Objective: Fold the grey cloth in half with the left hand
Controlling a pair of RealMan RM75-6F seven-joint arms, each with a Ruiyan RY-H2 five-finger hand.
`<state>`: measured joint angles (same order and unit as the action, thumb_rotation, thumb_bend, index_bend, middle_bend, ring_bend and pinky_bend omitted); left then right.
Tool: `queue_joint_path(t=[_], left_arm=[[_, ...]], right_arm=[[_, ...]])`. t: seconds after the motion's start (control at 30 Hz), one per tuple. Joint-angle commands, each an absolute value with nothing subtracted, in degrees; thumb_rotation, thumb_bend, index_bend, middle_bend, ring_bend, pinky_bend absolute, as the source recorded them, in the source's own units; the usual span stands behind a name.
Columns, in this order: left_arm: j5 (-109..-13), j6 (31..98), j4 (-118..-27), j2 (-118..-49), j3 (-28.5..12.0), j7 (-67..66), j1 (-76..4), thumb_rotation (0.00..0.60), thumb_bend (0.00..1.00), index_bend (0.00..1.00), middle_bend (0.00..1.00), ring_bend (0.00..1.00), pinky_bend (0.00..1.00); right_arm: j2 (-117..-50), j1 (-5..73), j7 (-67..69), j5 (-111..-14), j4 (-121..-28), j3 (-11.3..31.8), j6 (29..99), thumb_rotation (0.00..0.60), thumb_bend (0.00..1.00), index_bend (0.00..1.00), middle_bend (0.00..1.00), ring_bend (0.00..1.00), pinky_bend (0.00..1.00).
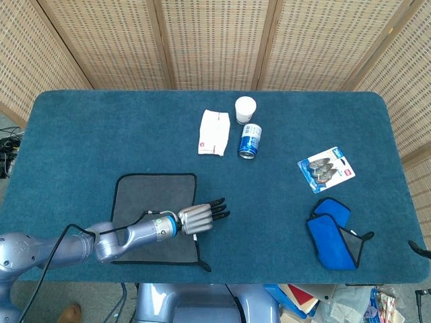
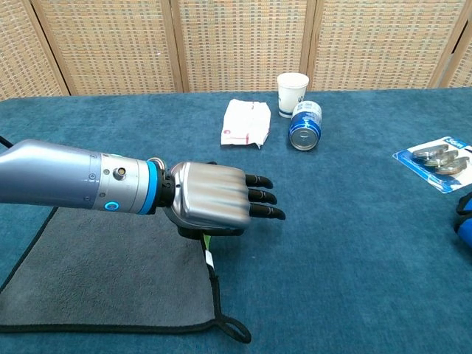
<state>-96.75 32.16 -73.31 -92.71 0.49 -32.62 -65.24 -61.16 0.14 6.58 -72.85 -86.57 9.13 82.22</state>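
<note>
The grey cloth with black edging lies flat at the table's front left. My left hand hovers palm down over the middle of the cloth's right edge, dark fingers stretched out past it over the blue table. The thumb is tucked under the palm, where the edge is bunched and drawn a little inward, so the hand appears to pinch it. The contact itself is hidden by the palm. A loop tag sticks out at the cloth's front right corner. Only a dark finger of the right hand shows, at the far right.
A white folded packet, a paper cup and a blue can sit at the back centre. A blister pack and a blue cloth lie to the right.
</note>
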Motion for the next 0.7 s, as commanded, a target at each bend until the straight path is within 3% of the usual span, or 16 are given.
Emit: queue_joint_path(t=[0.03,0.2,0.7], left_arm=[[-97.0,33.6,-73.7,-92.2,0.8,-32.1,-64.8,0.6,0.36,0.68,0.0,0.0,0.0],[-98.3,37.5,-74.7,-90.1,2.1,-31.1,-63.3,0.6,0.36,0.68,0.0,0.0,0.0],[-104.5,50.5,-73.3,-82.9,11.1,-26.9,-55.0,0.6,0.36,0.68,0.0,0.0,0.0]], right_arm=[[-61.2,0.1,6.6,-72.9,-86.6,9.1,82.2,0.6,0.0,0.0,0.0,0.0,0.0],[-61.1,0.1,6.7,-72.9,-86.6,9.1,82.2,0.6,0.0,0.0,0.0,0.0,0.0],[-61.0,0.0,6.0,-73.5,-87.2,8.7,82.4,0.6,0.0,0.0,0.0,0.0,0.0]])
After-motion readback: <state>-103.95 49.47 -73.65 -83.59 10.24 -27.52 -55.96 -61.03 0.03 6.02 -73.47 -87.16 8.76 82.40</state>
